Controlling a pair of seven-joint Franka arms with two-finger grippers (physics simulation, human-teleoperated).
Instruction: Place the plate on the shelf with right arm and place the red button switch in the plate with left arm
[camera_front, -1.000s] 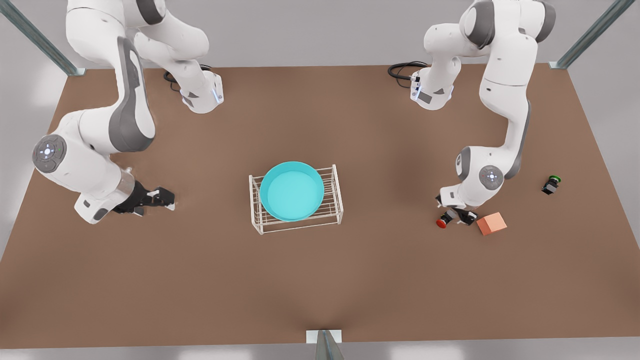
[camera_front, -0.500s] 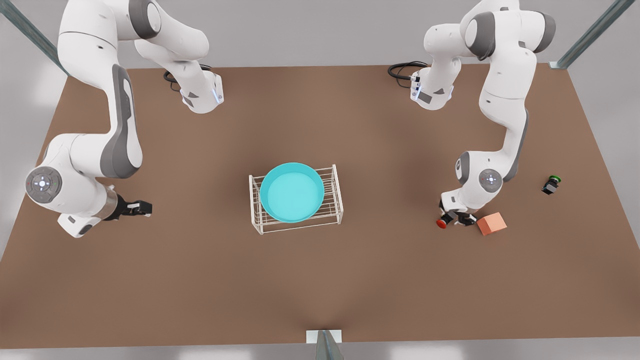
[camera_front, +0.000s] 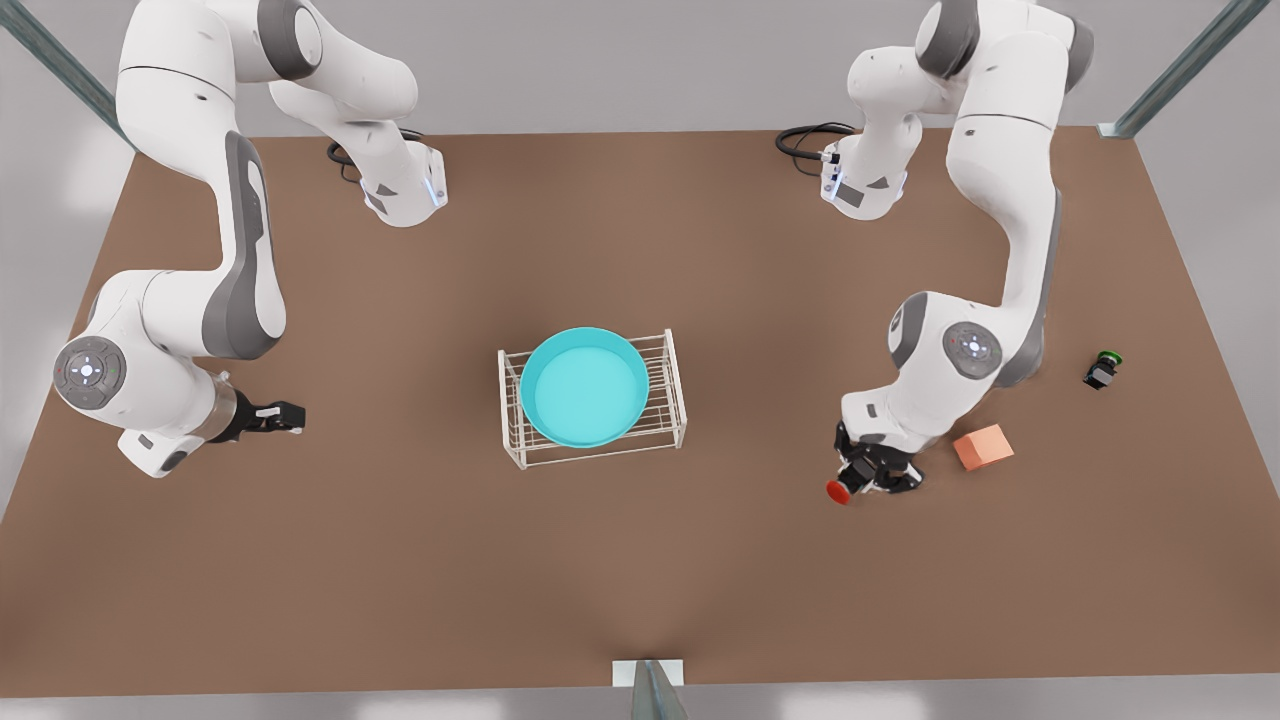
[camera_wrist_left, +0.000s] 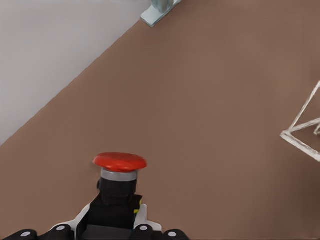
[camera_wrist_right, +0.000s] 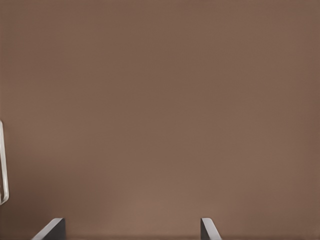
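The turquoise plate (camera_front: 585, 388) lies on top of the white wire shelf (camera_front: 675, 385) at the table's middle. On the front view's right, my left gripper (camera_front: 868, 475) is shut on the dark body of the red button switch (camera_front: 838, 490), a little off the table beside the cube. In the left wrist view the switch (camera_wrist_left: 120, 162) sits between the fingers with its red cap pointing away, and a corner of the shelf (camera_wrist_left: 300, 137) shows farther off. My right gripper (camera_front: 285, 416) waits open on the front view's left, apart from the shelf (camera_wrist_right: 4, 165).
A salmon-orange cube (camera_front: 983, 447) lies just beside the left gripper. A green-capped switch (camera_front: 1103, 369) stands near the table's edge on the front view's right. Cables (camera_front: 805, 140) and the two arm bases sit at the back.
My left gripper has closed on the red button switch and carried it away from the cube, toward the front view's left and near edge. The right gripper drew back from the shelf, then stopped.
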